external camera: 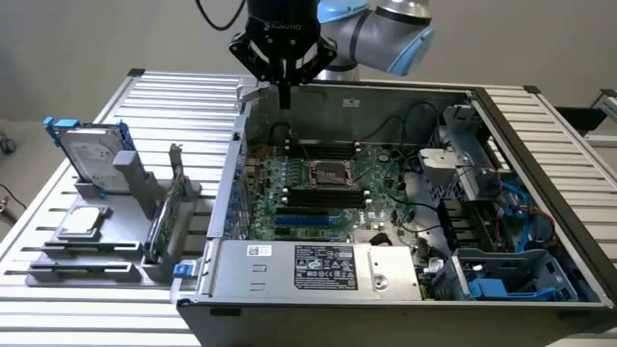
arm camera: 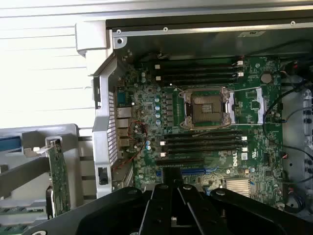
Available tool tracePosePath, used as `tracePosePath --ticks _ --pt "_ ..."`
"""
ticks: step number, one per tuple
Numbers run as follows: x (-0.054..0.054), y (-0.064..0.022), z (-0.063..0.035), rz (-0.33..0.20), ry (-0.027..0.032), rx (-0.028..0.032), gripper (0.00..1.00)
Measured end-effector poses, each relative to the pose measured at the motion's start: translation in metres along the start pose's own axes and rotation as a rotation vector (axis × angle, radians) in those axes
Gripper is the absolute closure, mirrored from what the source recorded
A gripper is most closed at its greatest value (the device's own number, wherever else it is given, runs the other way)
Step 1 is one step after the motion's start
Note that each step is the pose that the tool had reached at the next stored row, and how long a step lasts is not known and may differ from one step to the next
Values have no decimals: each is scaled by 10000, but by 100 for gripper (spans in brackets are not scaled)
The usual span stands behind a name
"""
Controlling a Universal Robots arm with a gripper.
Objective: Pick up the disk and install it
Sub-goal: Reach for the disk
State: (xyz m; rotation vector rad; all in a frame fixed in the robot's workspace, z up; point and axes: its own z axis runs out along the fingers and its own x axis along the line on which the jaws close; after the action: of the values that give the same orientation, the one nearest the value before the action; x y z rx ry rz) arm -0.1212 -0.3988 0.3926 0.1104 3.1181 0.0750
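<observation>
Exterior view, disk (external camera: 92, 153) standing on edge in rack (external camera: 115, 249), pincer (external camera: 285, 101) closed, empty, above case (external camera: 386, 105)

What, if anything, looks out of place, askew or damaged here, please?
Nothing stands out. The silver-grey metal disk with blue rails stands on edge in the grey plastic rack, the thin green circuit card upright beside it. The open computer case shows nothing spilled. The shut black gripper hangs empty over it.

An open computer case (external camera: 337, 105) (CPU socket (external camera: 329, 173) bare) lies on a slatted table (external camera: 183, 94); 1 green circuit card (external camera: 164, 217) stands beside it.
</observation>
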Motion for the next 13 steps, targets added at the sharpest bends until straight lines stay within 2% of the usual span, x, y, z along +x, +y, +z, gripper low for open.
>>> tracePosePath --ticks 13 --pt "0 0 0 0 0 0 89"
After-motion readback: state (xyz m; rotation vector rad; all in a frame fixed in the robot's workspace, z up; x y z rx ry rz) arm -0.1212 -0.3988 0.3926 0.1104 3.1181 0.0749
